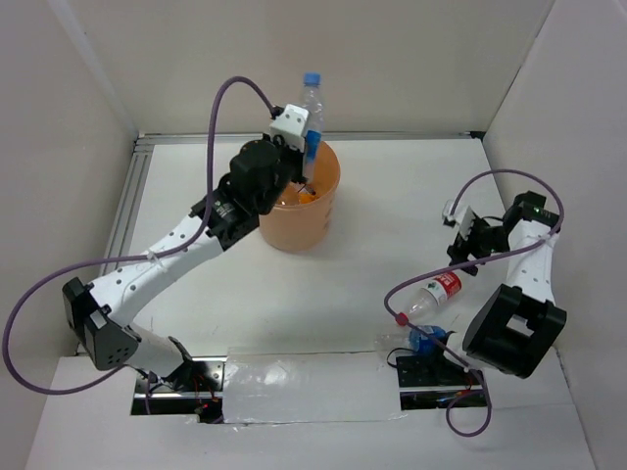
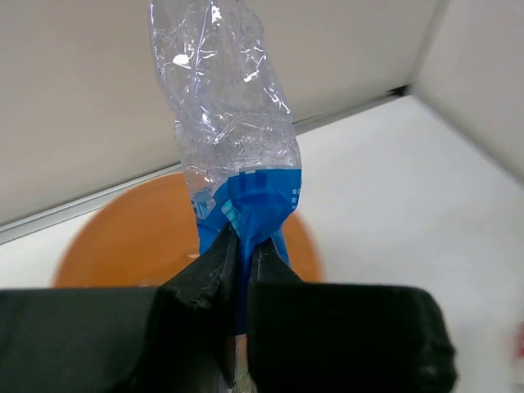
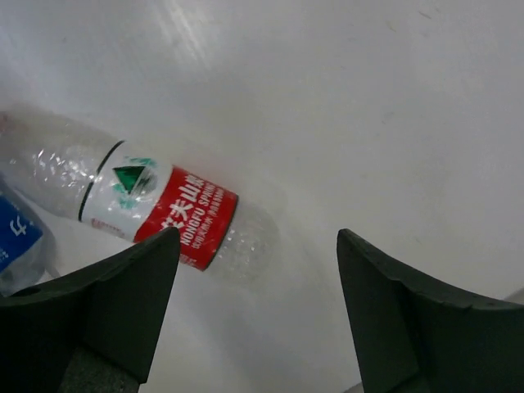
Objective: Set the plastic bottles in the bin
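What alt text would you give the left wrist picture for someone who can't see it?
The left gripper is shut on the blue label of a crumpled clear bottle, holding it over the round orange bin. The bin stands on a white table.

The white table runs back to pale walls, with a metal rail along its left and far edges. An orange bin stands upright on it, towards the far left of the middle. Well apart, on the right, a clear bottle with a red label lies on its side, red cap towards the near edge. Just beside it, nearer the front, lies a crumpled bottle with a blue label. A clear shiny sheet lies along the near edge.
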Motion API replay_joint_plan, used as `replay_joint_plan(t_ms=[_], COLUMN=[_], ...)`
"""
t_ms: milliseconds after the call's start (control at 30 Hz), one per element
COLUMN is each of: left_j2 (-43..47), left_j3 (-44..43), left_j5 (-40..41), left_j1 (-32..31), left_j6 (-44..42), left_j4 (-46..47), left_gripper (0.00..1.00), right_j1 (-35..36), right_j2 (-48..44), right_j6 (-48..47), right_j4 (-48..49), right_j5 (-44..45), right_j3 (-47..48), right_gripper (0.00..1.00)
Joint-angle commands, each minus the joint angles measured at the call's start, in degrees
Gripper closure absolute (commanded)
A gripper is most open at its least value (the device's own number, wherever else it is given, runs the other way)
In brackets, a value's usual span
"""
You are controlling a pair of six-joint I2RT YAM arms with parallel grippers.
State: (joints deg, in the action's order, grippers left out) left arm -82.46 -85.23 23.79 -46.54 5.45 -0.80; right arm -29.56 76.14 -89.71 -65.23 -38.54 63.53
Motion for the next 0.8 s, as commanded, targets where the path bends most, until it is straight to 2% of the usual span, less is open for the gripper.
replay_joint_plan(t_ms=[0, 67, 133, 233, 267, 300, 433, 533, 667, 767], left_j2=[-3.5, -4.1, -6.7, -8.1, -8.7, -8.7, -5.5, -0.8, 6.4, 11.6], left_j3=[3.0, 4.5, 4.0, 4.0, 4.0, 4.0, 4.0, 4.0, 8.0, 16.2], left_j5=[-0.3, -2.1, -2.1, -2.7, -1.7, -1.1, 1.6, 1.7, -4.5, -10.0], left_j1=[5.1, 8.3, 9.5, 10.2, 10.2, 10.2, 7.4, 2.3, -4.8, -8.3], left_j6=[-2.6, -2.6, -1.9, -1.1, -1.1, -1.1, -3.7, -7.1, -6.1, -2.0], left_j4=[-2.9, -0.5, -1.5, -2.1, -1.6, -1.6, -1.6, -1.8, -3.7, -2.6], left_gripper=[0.91, 0.86, 0.78, 0.34, 0.12, 0.01, 0.00, 0.00, 0.00, 0.00], right_j1=[0.0, 0.0, 0.6, 2.0, 3.2, 3.7, 5.5, 7.0, 8.7, 9.9], right_j2=[-3.7, -5.1, -5.1, -5.1, -4.5, -4.5, -2.9, -2.3, -0.3, -0.3], right_j6=[-29.4, -35.6, -39.6, -40.3, -40.3, -40.3, -44.0, -47.9, -47.9, -46.7], right_j4=[-10.1, -10.1, -10.1, -10.1, -10.1, -10.1, -10.1, -10.1, -6.9, -0.4], right_j5=[-3.4, -3.4, -4.6, -4.6, -3.0, -2.2, 3.7, 7.0, 7.6, 7.6], right_j3=[-3.7, -7.9, -9.3, -9.8, -9.2, -9.2, -10.1, -12.9, -15.5, -18.3], right_gripper=[0.15, 0.08, 0.05, 0.02, 0.02, 0.02, 0.04, 0.04, 0.04, 0.02])
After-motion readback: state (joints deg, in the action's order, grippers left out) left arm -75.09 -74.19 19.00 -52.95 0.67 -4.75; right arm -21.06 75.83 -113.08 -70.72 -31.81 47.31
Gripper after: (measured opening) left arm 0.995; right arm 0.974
